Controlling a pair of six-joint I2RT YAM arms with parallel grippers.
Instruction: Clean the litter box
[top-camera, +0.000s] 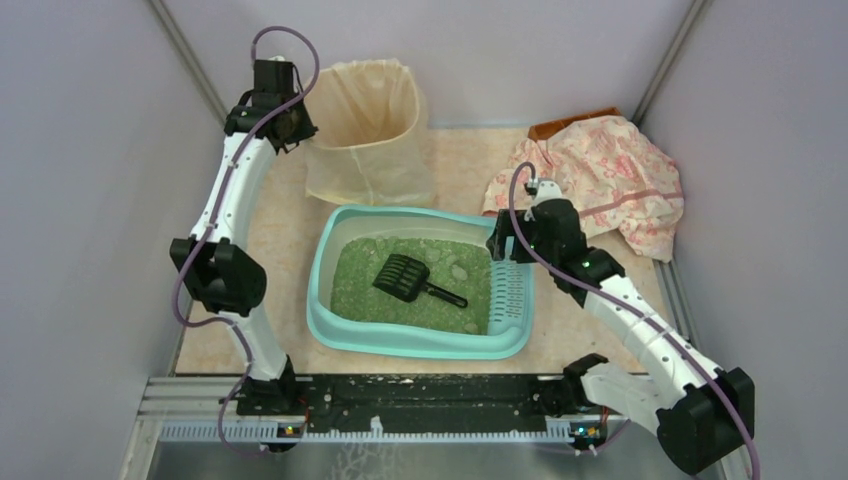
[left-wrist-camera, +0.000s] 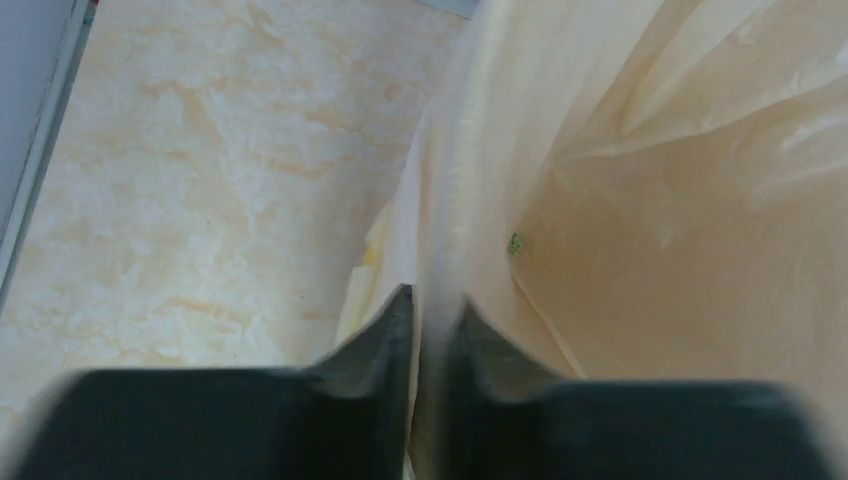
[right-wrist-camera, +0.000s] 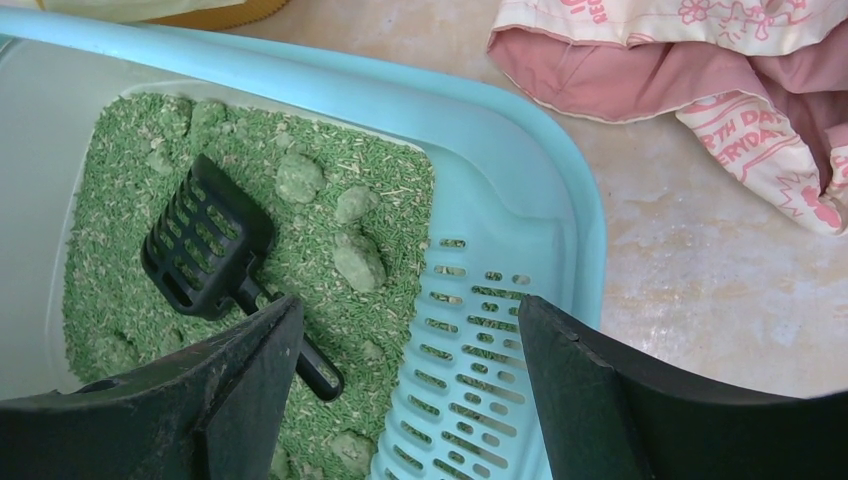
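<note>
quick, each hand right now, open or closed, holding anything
left hand: closed on the rim of the bag-lined bin
right hand: open, holding nothing, above the litter box

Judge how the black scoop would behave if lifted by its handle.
The scoop looks like thin moulded plastic: probably stiff and light. Its slotted head would likely shed loose granules. The narrow handle might swivel in a loose grip.

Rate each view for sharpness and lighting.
Top view: sharp, evenly lit, only faint shadows around the litter box, no glare. Left wrist view: motion-blurred, with the bag edge smeared and the jaws fuzzy. Right wrist view: crisp on the scoop and granules, but its near jaws are dark and out of focus.
</note>
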